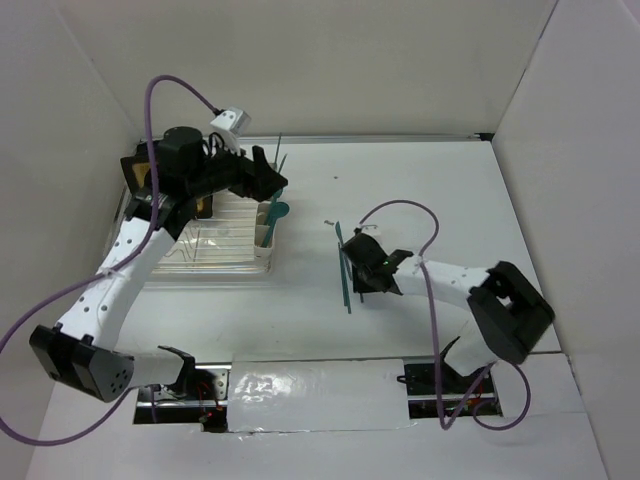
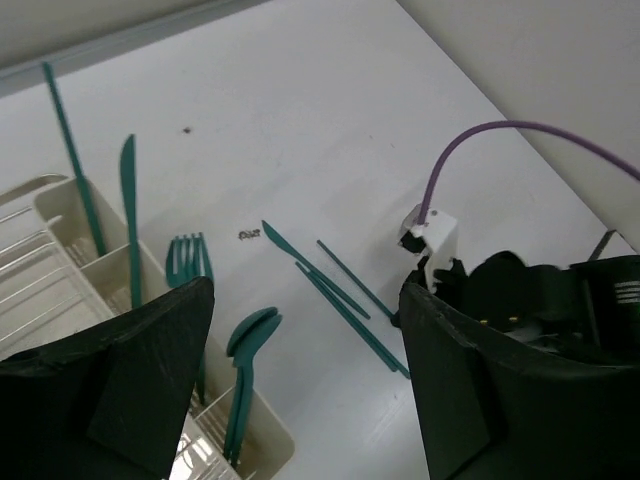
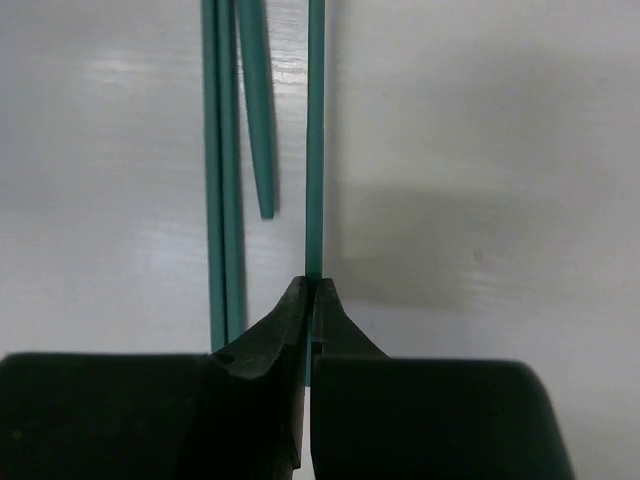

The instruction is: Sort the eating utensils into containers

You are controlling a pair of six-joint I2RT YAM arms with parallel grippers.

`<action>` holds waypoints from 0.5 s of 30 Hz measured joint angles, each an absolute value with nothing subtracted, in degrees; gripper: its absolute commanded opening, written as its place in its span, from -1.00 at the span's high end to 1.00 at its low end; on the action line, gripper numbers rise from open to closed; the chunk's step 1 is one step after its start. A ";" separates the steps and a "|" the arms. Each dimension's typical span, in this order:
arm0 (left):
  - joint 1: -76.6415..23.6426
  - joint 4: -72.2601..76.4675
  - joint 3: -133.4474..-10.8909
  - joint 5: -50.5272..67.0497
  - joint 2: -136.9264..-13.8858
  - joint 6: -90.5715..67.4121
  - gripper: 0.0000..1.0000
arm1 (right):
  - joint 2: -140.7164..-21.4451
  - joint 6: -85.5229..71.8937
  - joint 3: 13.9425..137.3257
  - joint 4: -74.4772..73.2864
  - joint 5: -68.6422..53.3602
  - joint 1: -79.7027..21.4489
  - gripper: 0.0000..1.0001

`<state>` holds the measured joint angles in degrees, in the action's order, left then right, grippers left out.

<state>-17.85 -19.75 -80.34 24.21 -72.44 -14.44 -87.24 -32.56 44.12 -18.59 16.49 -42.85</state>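
top view: the left gripper [image 1: 272, 185] hangs over the containers [image 1: 265, 240], which sit at the edge of the wire dish rack [image 1: 215, 240] with some teal pieces already standing in them. the right gripper [image 1: 356, 268] is down on the white table [image 1: 450, 200], at the loose utensils [image 1: 344, 262] lying close together mid-table, well apart from the containers.

left wrist view: this gripper's jaws stand wide apart with nothing between them. below it the cups hold spoons [image 2: 250, 335], forks [image 2: 188, 258] and a knife [image 2: 128, 190], each kind in its own compartment (so the sort looks well along).

right wrist view: the jaws are pressed together on the end of one thin teal handle [image 3: 315, 150], which lies flat on the table just beside its neighbours.

judgement: the step in hand is the pick-up of a remaining piece. next it calls for a straight lift that leaves the neighbours behind, then a carry across to the matching cup. which kind this piece is cannot be told, since its head is out of view.

no brand, label or writing is readable in any view.
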 measured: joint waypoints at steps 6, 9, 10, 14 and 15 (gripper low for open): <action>-22.70 -19.68 -82.78 24.27 -79.44 -17.12 -0.72 | -65.56 -31.75 41.06 -17.28 11.92 -41.67 1.00; -26.11 -19.38 -85.76 23.77 -83.48 -18.17 -0.71 | -58.63 -30.02 41.34 -14.09 8.45 -41.08 1.00; -27.11 -19.14 -86.91 23.73 -84.77 -18.37 -0.71 | -57.23 -29.71 41.47 -13.78 8.05 -40.91 1.00; -30.85 -18.79 -90.59 21.87 -89.73 -18.94 -0.70 | -57.49 -27.53 41.52 -12.91 5.56 -40.88 1.00; -31.70 -18.79 -91.53 21.34 -91.07 -19.49 -0.69 | -57.87 -27.16 41.58 -12.93 5.19 -40.88 1.00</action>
<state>-31.70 -18.79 -91.53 21.34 -91.07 -19.49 -57.87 -27.16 41.58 -12.93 5.19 -40.88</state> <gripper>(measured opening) 0.851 0.021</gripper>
